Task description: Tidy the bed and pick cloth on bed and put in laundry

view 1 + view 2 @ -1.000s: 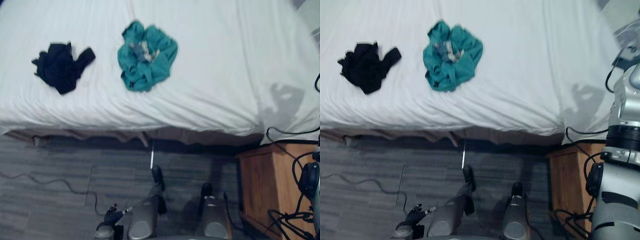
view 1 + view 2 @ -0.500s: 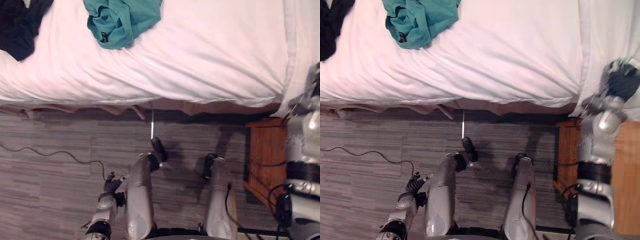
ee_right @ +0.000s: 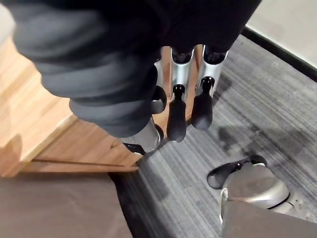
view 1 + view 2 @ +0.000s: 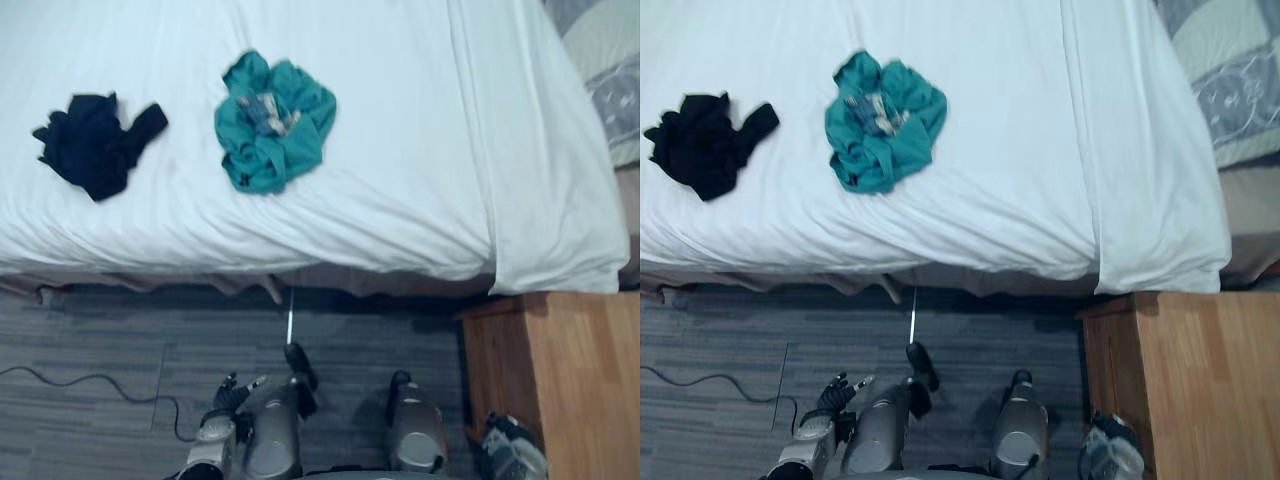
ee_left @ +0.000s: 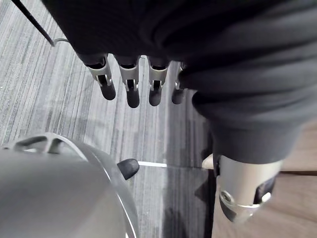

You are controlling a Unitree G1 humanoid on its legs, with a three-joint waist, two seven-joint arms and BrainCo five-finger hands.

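Here, teal cloth near black cloth, on white bed

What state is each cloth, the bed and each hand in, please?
Bed: wrinkled near its edge.
Teal cloth: crumpled on the bed, untouched.
Black cloth: crumpled on the bed, untouched.
Left hand: open, empty, over the floor.
Right hand: mostly closed, empty, beside the wooden cabinet.

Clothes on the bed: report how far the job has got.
Done: nothing yet. The teal cloth and the black cloth both lie on the bed. In hand: nothing; the left hand hangs open and the right hand mostly closed above the floor. Left: pick up both cloths, put them in the laundry, smooth the bed.
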